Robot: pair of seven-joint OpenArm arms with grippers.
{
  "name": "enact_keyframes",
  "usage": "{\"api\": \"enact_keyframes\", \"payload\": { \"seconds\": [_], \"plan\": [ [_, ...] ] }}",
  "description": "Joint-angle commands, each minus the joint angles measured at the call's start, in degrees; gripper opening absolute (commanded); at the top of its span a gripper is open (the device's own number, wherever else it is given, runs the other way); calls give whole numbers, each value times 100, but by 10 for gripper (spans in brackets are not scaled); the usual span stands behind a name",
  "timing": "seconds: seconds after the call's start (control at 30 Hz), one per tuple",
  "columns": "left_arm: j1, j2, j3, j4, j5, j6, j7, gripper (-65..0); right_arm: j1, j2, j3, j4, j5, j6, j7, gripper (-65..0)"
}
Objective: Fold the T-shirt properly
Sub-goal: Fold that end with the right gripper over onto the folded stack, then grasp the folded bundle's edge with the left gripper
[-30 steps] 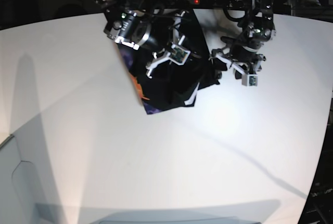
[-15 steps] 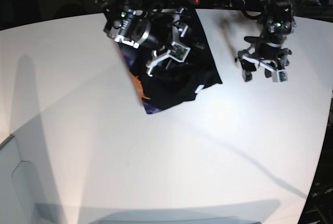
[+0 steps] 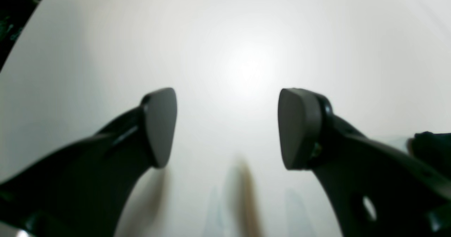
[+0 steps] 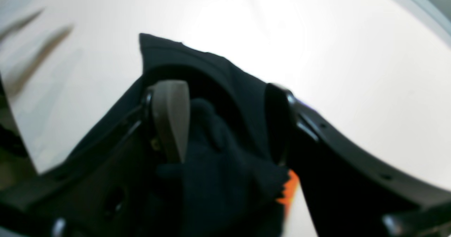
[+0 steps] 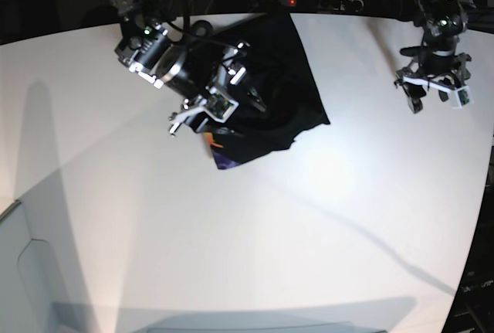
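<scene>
T-shirt lying folded on the table; both grippers standing open.

The T-shirt (image 5: 266, 90) is being shown as a compact black bundle lying at the far edge of the white table (image 5: 255, 240), with its orange-and-bluish print (image 5: 220, 151) exposed at the near-left corner of the bundle. The right gripper (image 5: 202, 113) is being held over the left part of the T-shirt; in the right wrist view its jaws are being held apart, with black cloth (image 4: 225, 149) bunched between and below them, and no grip on the cloth is being shown. The left gripper (image 5: 434, 95) is being held well apart from the T-shirt, to its right, over bare table, with its jaws spread wide and nothing between them.
</scene>
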Motion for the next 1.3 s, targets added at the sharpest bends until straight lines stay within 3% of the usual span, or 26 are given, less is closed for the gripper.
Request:
{"api": "enact_keyframes", "payload": {
  "seconds": [0.0,0.27,0.5,0.63,0.8,1.07,1.17,1.27],
  "plan": [
    [-5,-50,-33,119,-33,-25,-124,-219,17,-30,-7,-46,71,78,116,-298],
    [-5,-50,-33,119,-33,-25,-124,-219,-177,14,-271,-758,62,78,160,-298],
    [-22,-50,-33,119,-33,-25,-124,-219,-405,831,-2003,-239,62,78,169,-299],
    [-13,-50,-33,119,-33,-25,-124,-219,-379,1060,-2416,33,62,78,169,-299],
    [13,-50,-42,119,-33,-25,-124,-219,-344,1095,-2372,148,53,78,169,-299],
    [268,-42,-15,242,-42,-25,-124,-219,-194,946,-1475,121,71,78,169,-299],
    [444,249,-24,488,-156,-25,-124,-219,-150,902,-992,121,71,78,169,-296],
    [725,424,11,769,-719,-25,-124,-218,-36,664,-429,121,71,78,134,-295]
  ]
}}
